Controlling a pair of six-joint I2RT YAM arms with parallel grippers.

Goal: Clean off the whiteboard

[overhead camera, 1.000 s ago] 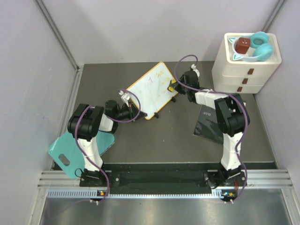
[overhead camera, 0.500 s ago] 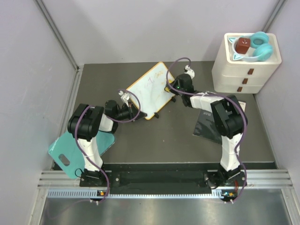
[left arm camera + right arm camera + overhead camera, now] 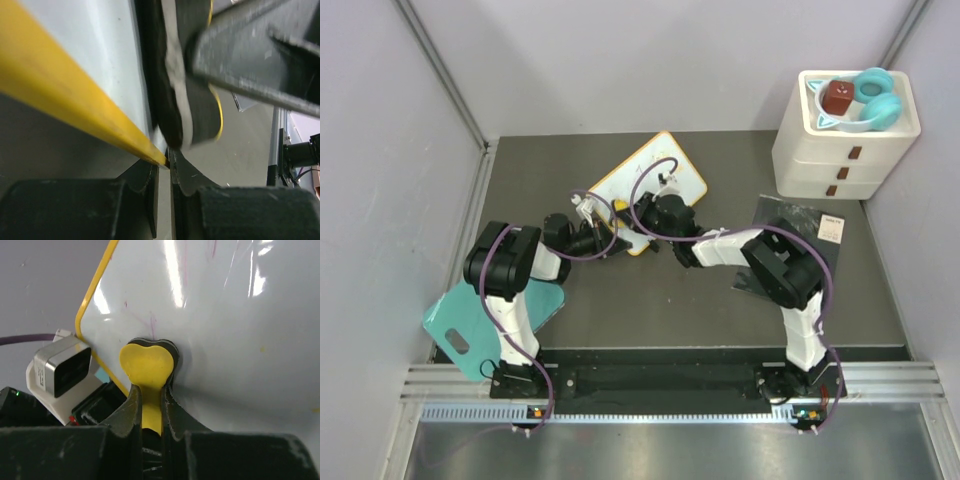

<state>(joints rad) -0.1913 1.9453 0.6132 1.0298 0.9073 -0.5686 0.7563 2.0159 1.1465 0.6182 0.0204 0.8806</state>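
Right arm, change: a second ago the right gripper (image 3: pixel 658 216) stands at the upper right edge of the whiteboard (image 3: pixel 685 178). Now it is low on the board's face, left of centre in the top view and close to the left gripper (image 3: pixel 169 167).
Writing, change: pinkish handwriting crosses the board a second ago. Now the top view shows it almost plain white.
Left arm, change: none that shows; it is at the same lower left edge of the board.
Dark sheet, change: the dark sheet (image 3: pixel 798 213) right of centre lies more exposed, its white label in view.
Whiteboard, place: upper middle of the top view, on the dark table, turned diagonally, with one corner toward the back wall.
Whiteboard, look: glossy white face with bright glare streaks, thin yellow frame and rounded corners. The right wrist view shows faint pinkish smears and a small yellowish speck.
Eraser: the yellow heart-shaped eraser (image 3: pixel 147 365) has a dark underlayer and is pressed flat against the white face.
Right jaws: closed on the eraser's yellow tab.
Left jaws: pinched together on the board's yellow frame, the edge running down between the fingertips.
Surroundings: a teal cutting board (image 3: pixel 455 320) lies at the lower left. A white drawer unit (image 3: pixel 840 150) at the upper right carries teal headphones (image 3: pixel 876 95).
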